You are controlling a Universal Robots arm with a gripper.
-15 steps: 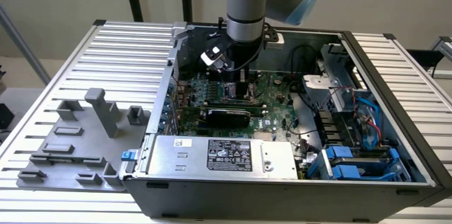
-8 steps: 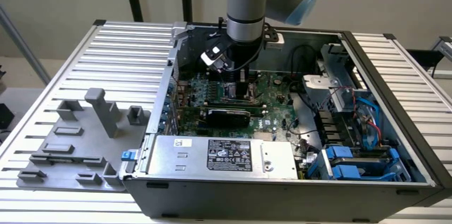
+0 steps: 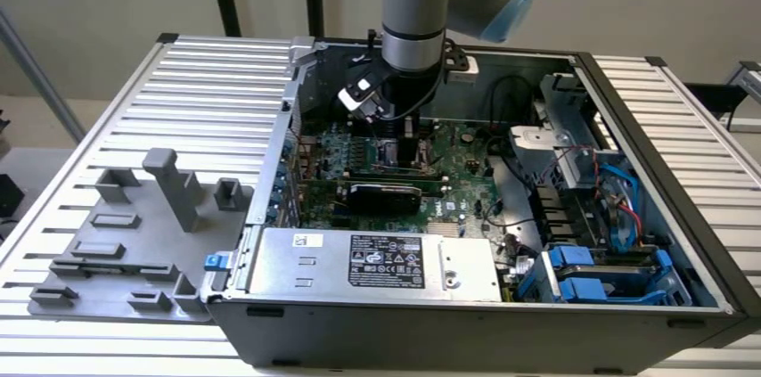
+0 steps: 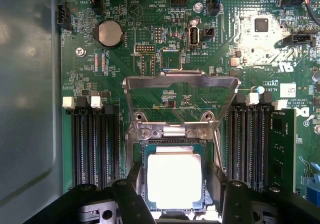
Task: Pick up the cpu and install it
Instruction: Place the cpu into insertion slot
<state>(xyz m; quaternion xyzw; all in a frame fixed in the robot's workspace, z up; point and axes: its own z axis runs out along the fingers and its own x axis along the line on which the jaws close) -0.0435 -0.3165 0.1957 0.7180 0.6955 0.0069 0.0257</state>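
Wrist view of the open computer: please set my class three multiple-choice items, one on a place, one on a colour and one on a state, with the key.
1. Where does the flat silver square cpu lie?
A. on the slatted grey table
B. in the black square socket on the board
C. on the large grey box

2. What colour is the printed motherboard?
A. red
B. white
C. green

3. How does the socket's bare metal frame stand?
A. swung up, open
B. shut over the cpu
C. taken off the board

Key:
1 B: the cpu's silver top sits inside the socket's rim.
2 C: green shows all around the memory slots.
3 A: the frame stands clear of the cpu, leaving its top uncovered.
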